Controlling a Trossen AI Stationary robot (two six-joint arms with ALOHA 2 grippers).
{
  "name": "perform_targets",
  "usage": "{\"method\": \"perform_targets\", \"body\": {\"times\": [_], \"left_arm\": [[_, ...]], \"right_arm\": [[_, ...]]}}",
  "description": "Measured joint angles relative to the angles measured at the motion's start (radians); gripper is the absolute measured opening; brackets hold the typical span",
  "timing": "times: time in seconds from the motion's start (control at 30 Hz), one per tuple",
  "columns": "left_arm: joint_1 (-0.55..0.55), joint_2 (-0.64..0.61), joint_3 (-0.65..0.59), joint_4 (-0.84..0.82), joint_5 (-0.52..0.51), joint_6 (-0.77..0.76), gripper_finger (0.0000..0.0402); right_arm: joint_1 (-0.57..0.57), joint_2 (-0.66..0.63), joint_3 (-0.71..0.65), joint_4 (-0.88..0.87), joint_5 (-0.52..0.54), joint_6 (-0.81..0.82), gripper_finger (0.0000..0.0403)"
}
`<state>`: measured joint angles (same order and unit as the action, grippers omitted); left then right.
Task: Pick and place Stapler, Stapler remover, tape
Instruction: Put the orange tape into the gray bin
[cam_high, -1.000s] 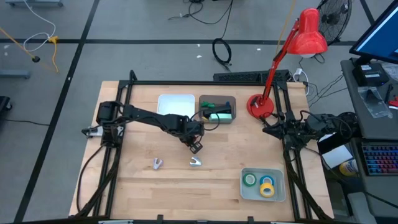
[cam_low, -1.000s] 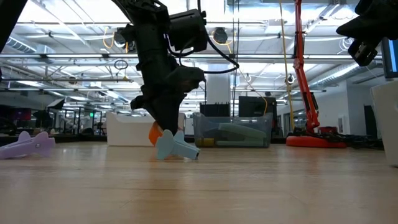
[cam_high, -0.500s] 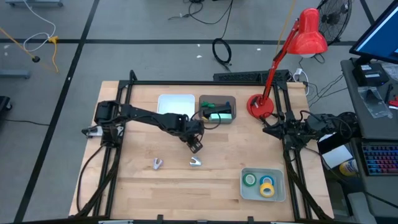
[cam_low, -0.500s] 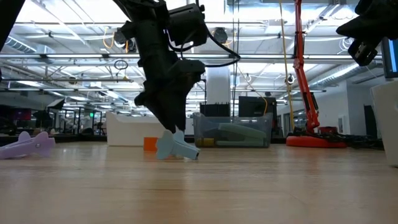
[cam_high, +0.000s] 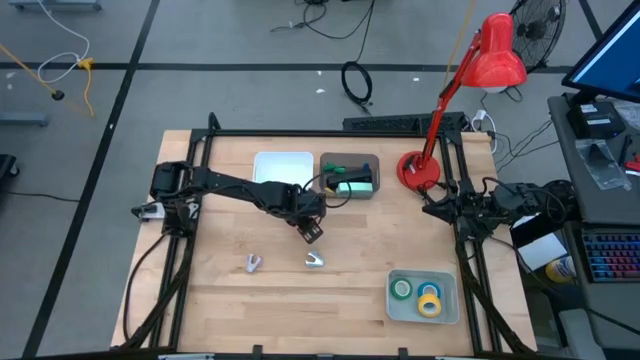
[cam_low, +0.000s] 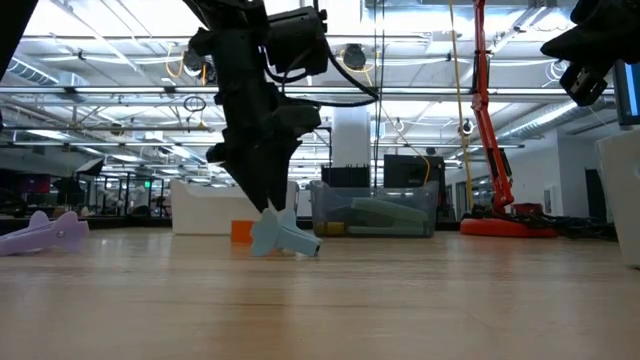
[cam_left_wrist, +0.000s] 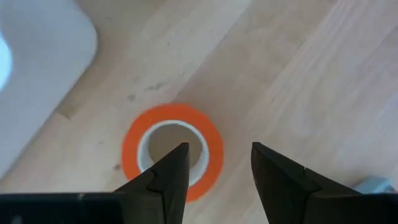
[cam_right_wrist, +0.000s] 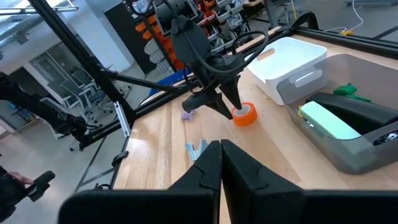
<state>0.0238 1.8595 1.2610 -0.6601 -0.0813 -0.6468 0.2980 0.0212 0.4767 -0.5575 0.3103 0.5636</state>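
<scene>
One orange tape roll (cam_left_wrist: 172, 151) lies flat, hole upward, under the parted left tool (cam_left_wrist: 214, 180).

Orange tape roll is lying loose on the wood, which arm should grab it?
Left. The left gripper hangs open just above the orange tape roll, while the right gripper waits shut at the table's far right edge.

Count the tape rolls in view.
4. Orange roll lies on the table beneath the left claw; green, blue and yellow sit in the grey tray.
</scene>
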Motion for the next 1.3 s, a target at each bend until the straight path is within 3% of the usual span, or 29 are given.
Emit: {"method": "perform_targets", "body": {"times": [0.3, 0.5, 0.6, 0.83, 1.07, 1.3], "left_arm": [[0.002, 0.062, 0.001, 0.024, 0.003, 0.006, 0.0173], [0.001, 0.12, 0.005, 0.025, 0.019, -0.068, 0.0172], [-0.005, 0.121, 0.005, 0.025, 0.022, -0.091, 0.0154], [-0.013, 0.077, -0.001, 0.03, 0.019, -0.07, 0.0041], [-0.01, -0.023, 0.037, 0.036, 0.05, -0.063, 0.0037], [-0.036, -0.147, 0.215, 0.121, 0.059, 0.071, 0.0038]], "right_arm": [[0.0, 0.0, 0.0, 0.0, 0.001, -0.001, 0.0], [0.0, 0.0, 0.0, 0.0, 0.001, 0.0, 0.0], [0.0, 0.0, 0.0, 0.0, 0.001, 0.0, 0.0], [0.0, 0.0, 0.0, 0.0, 0.002, 0.0, 0.0], [0.0, 0.0, 0.0, 0.0, 0.002, 0.0, 0.0], [0.0, 0.0, 0.0, 0.0, 0.002, -0.001, 0.0]]}}
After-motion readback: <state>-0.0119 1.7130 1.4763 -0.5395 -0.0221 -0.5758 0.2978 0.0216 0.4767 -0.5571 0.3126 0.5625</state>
